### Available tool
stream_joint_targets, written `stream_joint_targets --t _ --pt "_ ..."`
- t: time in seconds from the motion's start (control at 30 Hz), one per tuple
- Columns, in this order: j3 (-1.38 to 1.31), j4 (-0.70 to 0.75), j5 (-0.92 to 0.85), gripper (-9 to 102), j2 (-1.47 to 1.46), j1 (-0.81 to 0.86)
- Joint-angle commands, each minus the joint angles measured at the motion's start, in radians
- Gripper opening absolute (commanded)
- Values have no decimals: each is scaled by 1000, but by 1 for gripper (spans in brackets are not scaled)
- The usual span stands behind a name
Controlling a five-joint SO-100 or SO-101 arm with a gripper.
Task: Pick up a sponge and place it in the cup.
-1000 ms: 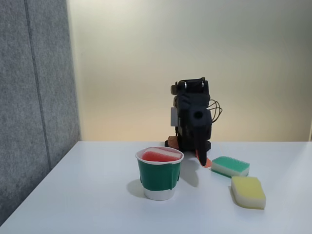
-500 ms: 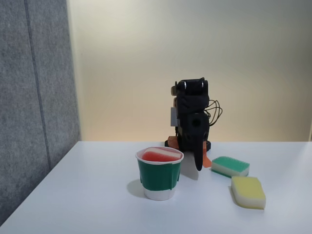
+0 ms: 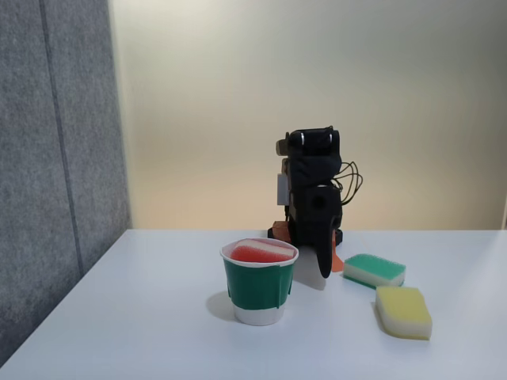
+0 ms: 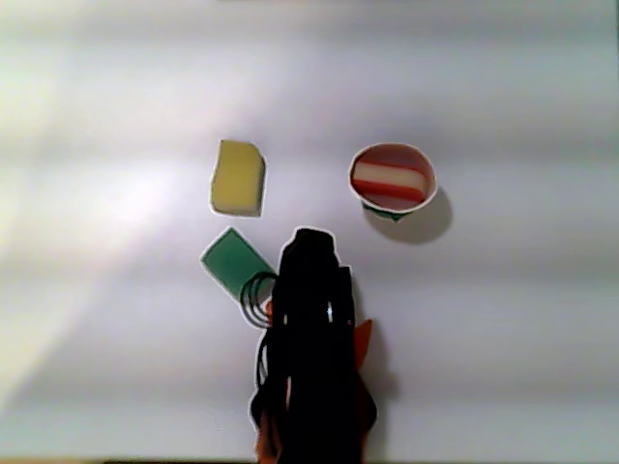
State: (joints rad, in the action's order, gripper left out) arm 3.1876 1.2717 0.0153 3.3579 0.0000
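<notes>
Looking down, the other view reveals the sponge (image 4: 389, 180) inside the cup (image 4: 391, 206); pincer state unclear.

You see white table (image 3: 142, 317) across lower frame of fixed view. On it: green-wrapped cup (image 3: 258, 285) at lower centre, green-topped sponge (image 3: 374, 270) right of it, yellow sponge (image 3: 403, 311) lower right, arm base (image 3: 309, 233) behind.
</notes>
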Motion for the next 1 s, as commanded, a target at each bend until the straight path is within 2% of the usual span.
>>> stream_joint_targets --t 0.0,0.97 --pt "44 15 8 4 8 8" --pt "44 15 3 4 8 -17"
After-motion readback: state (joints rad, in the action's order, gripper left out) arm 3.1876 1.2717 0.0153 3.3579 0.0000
